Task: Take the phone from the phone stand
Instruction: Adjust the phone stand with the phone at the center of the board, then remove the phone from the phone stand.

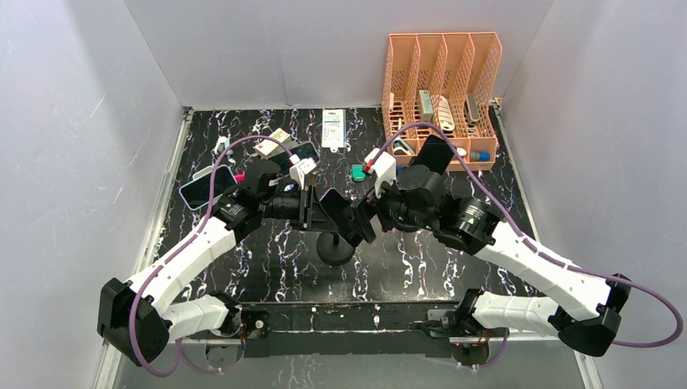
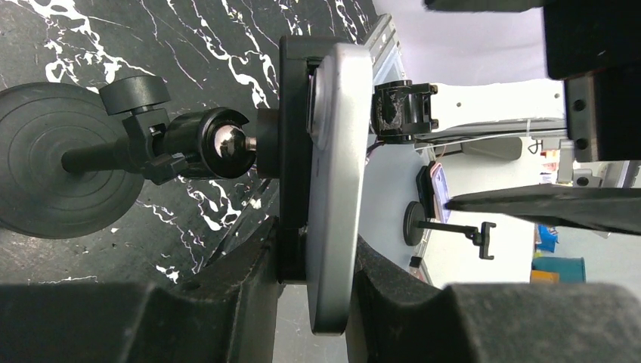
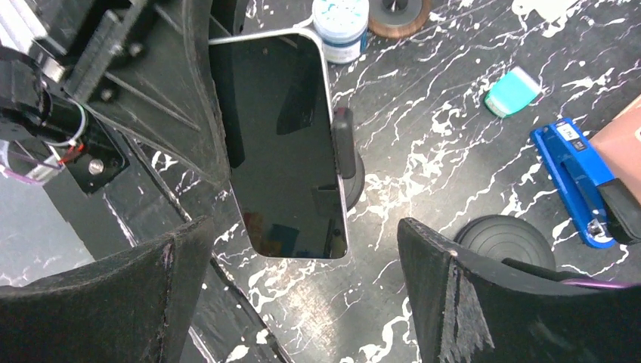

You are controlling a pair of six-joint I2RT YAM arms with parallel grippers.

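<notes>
The phone [image 3: 283, 144], silver-edged with a dark screen, sits in the clamp [image 2: 291, 151] of the black phone stand [image 2: 53, 159], whose round base [image 1: 334, 247] rests on the table. My left gripper [image 2: 314, 255] is shut across the phone and the clamp's back plate: one finger [image 2: 234, 302] is behind the clamp and one finger [image 2: 393, 302] is on the screen side. My right gripper [image 3: 302, 253] is open wide just short of the phone's free end and touches nothing. In the top view both grippers [image 1: 312, 209] [image 1: 362, 223] meet above the base.
An orange file rack [image 1: 441, 89] stands at the back right. Two other phones [image 1: 206, 186] [image 1: 301, 151] lie at the left. A blue stapler [image 3: 574, 178], a teal eraser [image 3: 512, 89] and a small jar [image 3: 342, 26] lie near the stand.
</notes>
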